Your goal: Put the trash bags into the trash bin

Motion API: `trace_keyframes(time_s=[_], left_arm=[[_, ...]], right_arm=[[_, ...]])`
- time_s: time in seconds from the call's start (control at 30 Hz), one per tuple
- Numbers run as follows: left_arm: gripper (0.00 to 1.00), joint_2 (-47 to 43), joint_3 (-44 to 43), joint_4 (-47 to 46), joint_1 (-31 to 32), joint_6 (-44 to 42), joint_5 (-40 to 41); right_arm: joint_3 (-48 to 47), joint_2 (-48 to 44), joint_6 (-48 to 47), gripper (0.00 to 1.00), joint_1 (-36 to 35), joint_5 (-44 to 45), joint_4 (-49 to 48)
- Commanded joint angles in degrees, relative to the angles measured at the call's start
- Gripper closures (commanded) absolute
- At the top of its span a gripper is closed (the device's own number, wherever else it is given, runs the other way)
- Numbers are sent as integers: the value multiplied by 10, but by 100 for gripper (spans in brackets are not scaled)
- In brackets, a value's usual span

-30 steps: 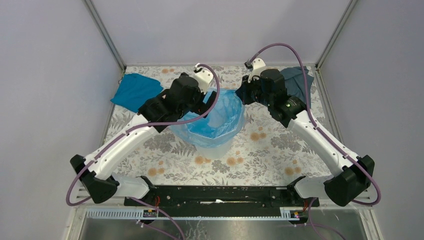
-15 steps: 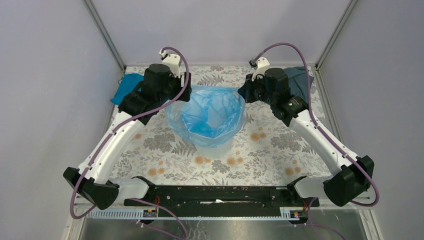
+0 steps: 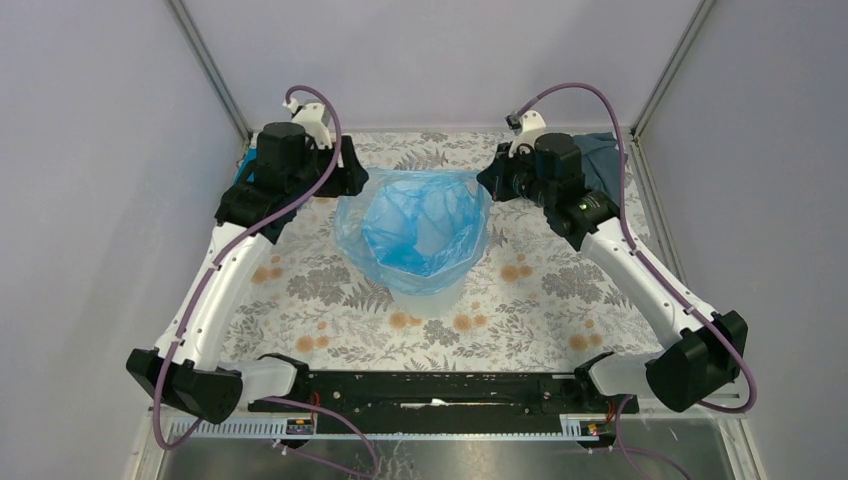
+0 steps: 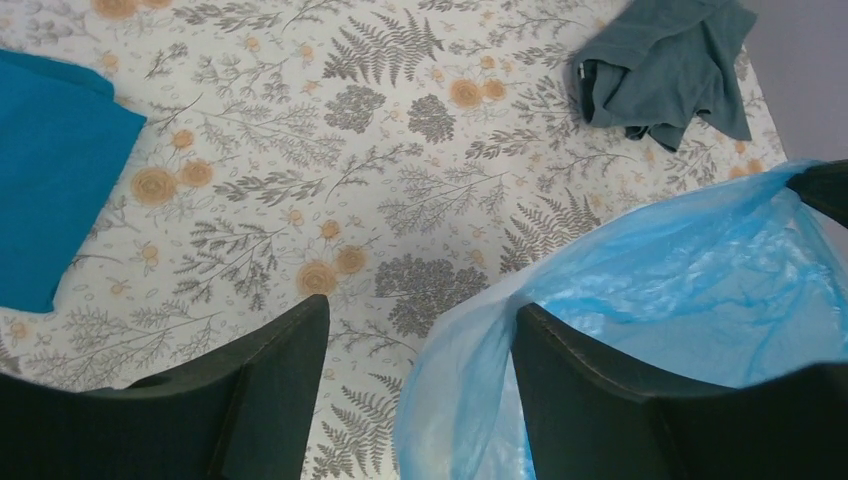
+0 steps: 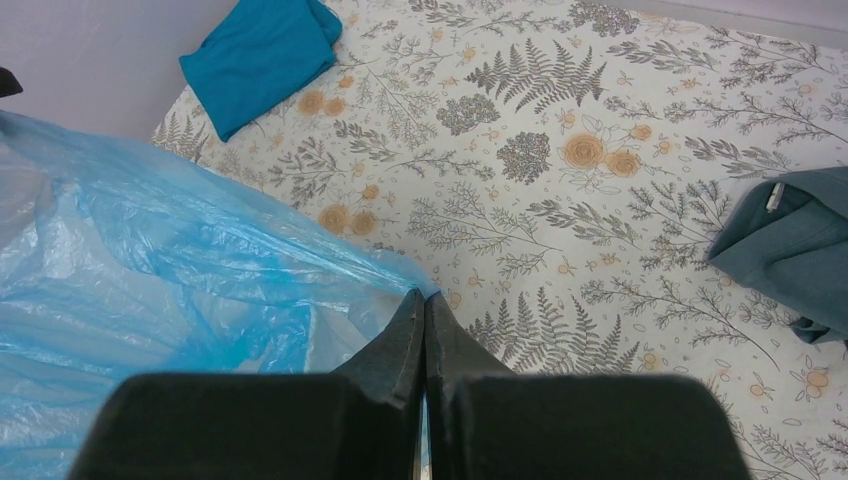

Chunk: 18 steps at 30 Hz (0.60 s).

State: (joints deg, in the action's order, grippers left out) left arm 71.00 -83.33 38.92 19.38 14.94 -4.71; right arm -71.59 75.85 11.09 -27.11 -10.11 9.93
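The light-blue trash bag [image 3: 425, 225] billows open over the white trash bin [image 3: 428, 298] in the middle of the table, covering all but the bin's near wall. My right gripper [image 3: 492, 184] is shut on the bag's right rim; in the right wrist view the film [image 5: 150, 260] is pinched at the closed fingertips of that gripper [image 5: 424, 298]. My left gripper [image 3: 352, 180] is at the bag's left rim. It [image 4: 420, 325] stands open, with the bag's edge [image 4: 680, 290] hanging between its fingers against the right finger [image 4: 580, 390].
A teal-blue cloth [image 4: 50, 180] lies at the back left, mostly under my left arm in the top view. At the back right corner lies a grey-blue cloth [image 3: 603, 150], behind my right wrist. The enclosure walls stand close on both sides.
My left arm has swung left and back, from above the bag's mouth to its left rim, and its jaws have narrowed a little. The bag's mouth now spreads wider. The right gripper keeps its grip.
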Motion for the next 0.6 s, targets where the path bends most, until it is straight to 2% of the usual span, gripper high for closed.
trace_keyframes(time_s=[0.0, 0.13, 0.27, 0.4, 0.43, 0.47, 0.57], left_arm=[[36, -21, 14, -18, -35, 45, -45], [54, -6, 21, -32, -50, 66, -57], [67, 14, 34, -65, -53, 89, -63], [87, 39, 55, -89, -54, 105, -98], [96, 43, 64, -95, -54, 108, -106], [100, 44, 73, -98, -54, 113, -105], [100, 38, 112, -111, -55, 124, -83]], right_arm=[[-3, 8, 15, 100, 8, -14, -29], [8, 8, 25, 100, 10, -13, -42], [10, 20, 41, 100, 17, -8, -48], [23, 26, 49, 100, 18, -31, -59], [27, 26, 50, 100, 18, -38, -63], [31, 25, 51, 100, 18, -42, -65], [48, 25, 62, 100, 18, -50, -79]])
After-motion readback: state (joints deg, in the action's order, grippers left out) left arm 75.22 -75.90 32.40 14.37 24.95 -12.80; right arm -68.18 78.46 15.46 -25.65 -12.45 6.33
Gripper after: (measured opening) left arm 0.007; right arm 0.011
